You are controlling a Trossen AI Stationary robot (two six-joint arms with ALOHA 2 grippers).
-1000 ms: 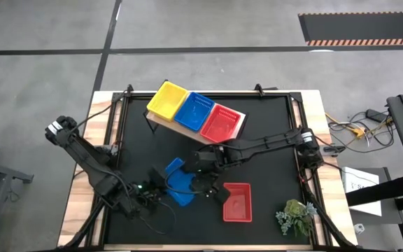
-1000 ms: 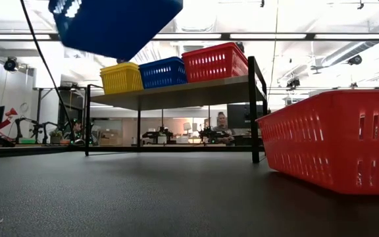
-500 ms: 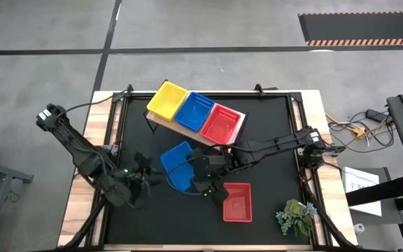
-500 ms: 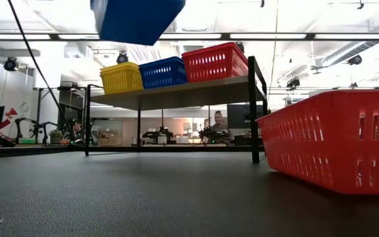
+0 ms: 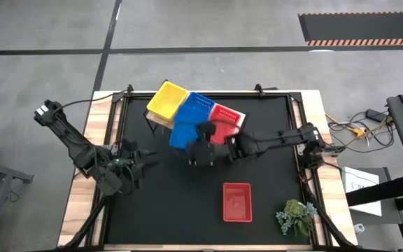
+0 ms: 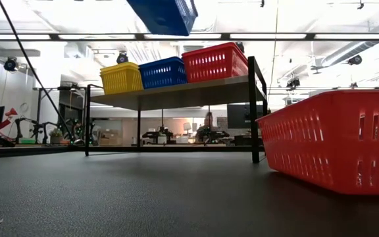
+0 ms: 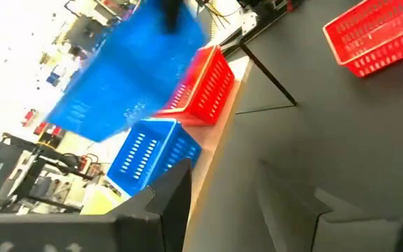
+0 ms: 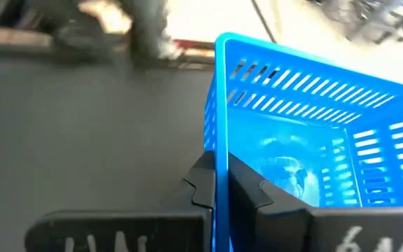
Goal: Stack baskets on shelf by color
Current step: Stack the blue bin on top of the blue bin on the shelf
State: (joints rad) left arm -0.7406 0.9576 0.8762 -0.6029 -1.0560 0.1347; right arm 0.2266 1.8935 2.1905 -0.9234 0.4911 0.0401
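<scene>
Three baskets stand in a row on the wooden shelf [image 5: 158, 119]: yellow [image 5: 168, 98], blue [image 5: 203, 103] and red [image 5: 227, 115]. A second blue basket [image 5: 182, 129] hangs tilted in the air at the shelf's near side, high in the low view [image 6: 165, 14], with my right gripper [image 5: 203, 143] shut on it. Another red basket [image 5: 236, 201] rests flat on the black table near the front. My left gripper [image 5: 144, 162] stands open at the table's left, clear of everything, its fingers empty in the left wrist view [image 7: 247, 210]. My right gripper pinches one side wall of the blue basket at its rim [image 8: 215, 164], one finger [image 8: 247, 187] inside the basket and the other [image 8: 200, 183] outside. It comes from the table's right side, slanting down. The basket is lifted clear and tilted.
A small green plant [image 5: 296, 215] lies at the table's near right corner. The shelf stands on thin black legs [image 6: 252, 112] at the far middle. Bare black table top lies between the shelf and the red basket on the table.
My right gripper has risen and gone toward the far edge with the blue basket, rolling as it went; the basket has come from over the table's middle up to the shelf's near side and turned about. My left gripper has drawn back toward the table's left edge, having let go of the blue basket and opened.
</scene>
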